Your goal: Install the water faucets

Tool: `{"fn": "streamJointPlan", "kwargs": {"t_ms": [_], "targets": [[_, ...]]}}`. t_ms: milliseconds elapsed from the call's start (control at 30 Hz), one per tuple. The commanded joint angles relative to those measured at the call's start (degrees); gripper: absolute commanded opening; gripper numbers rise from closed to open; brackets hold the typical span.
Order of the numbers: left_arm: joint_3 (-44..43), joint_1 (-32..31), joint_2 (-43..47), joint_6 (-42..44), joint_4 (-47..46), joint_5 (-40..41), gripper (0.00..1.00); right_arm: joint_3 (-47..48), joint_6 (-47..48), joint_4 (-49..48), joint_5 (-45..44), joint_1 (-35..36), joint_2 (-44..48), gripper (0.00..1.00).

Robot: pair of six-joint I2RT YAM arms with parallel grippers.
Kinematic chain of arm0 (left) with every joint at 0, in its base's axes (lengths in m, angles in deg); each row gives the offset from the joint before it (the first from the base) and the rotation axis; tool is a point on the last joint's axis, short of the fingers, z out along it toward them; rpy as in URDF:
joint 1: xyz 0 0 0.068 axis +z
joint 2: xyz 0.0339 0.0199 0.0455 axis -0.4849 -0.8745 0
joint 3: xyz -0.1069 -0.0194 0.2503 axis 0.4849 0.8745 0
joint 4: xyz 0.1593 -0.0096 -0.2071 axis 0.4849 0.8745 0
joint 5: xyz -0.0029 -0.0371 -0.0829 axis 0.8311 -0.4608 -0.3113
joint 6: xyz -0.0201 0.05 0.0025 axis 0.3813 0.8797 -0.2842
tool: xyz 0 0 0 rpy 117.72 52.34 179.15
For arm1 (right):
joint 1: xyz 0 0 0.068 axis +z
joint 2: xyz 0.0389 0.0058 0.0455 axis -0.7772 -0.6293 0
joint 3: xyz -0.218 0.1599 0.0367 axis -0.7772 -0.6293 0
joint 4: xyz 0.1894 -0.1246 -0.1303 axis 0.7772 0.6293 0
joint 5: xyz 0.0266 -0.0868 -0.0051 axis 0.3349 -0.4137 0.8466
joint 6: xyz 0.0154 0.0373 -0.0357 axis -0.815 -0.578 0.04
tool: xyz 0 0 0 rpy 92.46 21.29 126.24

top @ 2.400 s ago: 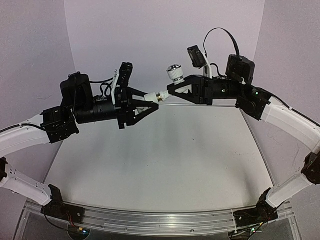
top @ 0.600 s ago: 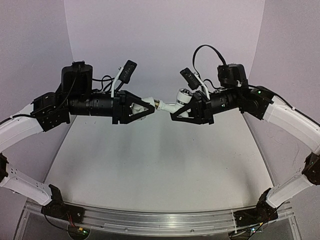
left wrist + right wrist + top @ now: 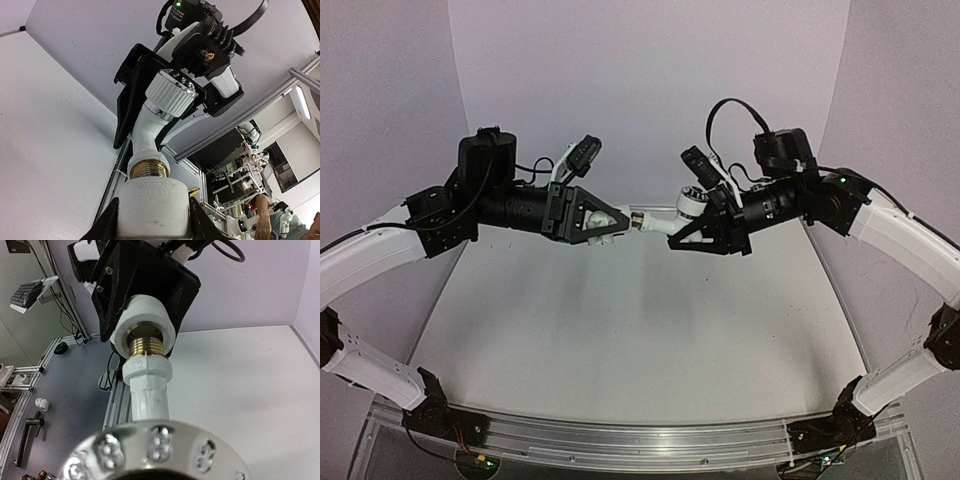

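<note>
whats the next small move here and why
Probably the right tool should twist the tap further into the fitting held by the left tool: brass thread shows outside the fitting, so the joint looks only partly screwed in.

The right gripper (image 3: pixel 680 224) has rolled, bringing the knob (image 3: pixel 691 199) of the tap (image 3: pixel 663 217) from well above the fitting (image 3: pixel 623 216) down near its level. The left gripper (image 3: pixel 612 222), earlier angled upward, now tips slightly downward.
</note>
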Motion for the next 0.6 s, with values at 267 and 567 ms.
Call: {"fn": "streamJointPlan", "kwargs": {"t_ms": [267,567], "targets": [[-7.2,-0.1,-3.9,3.9,2.6,-4.3,0.00,2.2,4.2,4.4,-2.4,2.7,-0.5,0.00],[-7.3,-0.1,-5.1,6.3,4.4,-4.8,0.00,3.3,4.0,4.4,-2.5,2.9,-1.3,0.00]]}}
